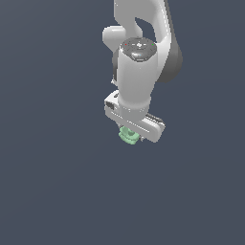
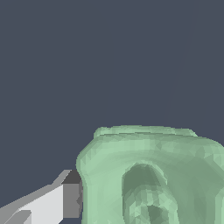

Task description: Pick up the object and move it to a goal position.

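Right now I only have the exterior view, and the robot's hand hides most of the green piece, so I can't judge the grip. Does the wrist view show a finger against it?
Observer: Yes. One white finger has its grey pad flush against the side of the green piece.
Operator: And the opposite finger?
Observer: Out of frame in the wrist view. The piece fills that side, so I cannot confirm whether the jaws are closed on it.
Operator: Anything about its shape I can't see?
Observer: The face toward the wrist camera has a deep hollow in its middle.
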You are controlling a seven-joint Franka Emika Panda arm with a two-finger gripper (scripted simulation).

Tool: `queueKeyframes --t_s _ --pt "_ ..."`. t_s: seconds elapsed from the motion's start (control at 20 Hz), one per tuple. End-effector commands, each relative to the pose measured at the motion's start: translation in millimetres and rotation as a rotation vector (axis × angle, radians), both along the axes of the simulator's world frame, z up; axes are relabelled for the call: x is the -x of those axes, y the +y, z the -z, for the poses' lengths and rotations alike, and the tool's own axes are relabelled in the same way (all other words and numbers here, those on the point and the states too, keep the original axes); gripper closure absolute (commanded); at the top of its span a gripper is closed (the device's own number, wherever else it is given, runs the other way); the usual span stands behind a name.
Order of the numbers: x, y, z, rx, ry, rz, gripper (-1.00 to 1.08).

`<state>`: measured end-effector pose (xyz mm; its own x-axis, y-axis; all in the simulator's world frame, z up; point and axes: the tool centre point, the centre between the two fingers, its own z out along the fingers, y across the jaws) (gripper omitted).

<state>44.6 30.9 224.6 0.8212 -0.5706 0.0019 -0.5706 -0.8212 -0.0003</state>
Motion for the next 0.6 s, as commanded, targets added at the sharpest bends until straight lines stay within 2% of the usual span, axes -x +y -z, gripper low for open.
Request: queueKeyframes --t_s 0.0,0.55 --pt "-10 -2 -18 0.0 0.001 0.0 1.08" --pt "-47 -8 -80 0.0 0.001 -0.001 1.08"
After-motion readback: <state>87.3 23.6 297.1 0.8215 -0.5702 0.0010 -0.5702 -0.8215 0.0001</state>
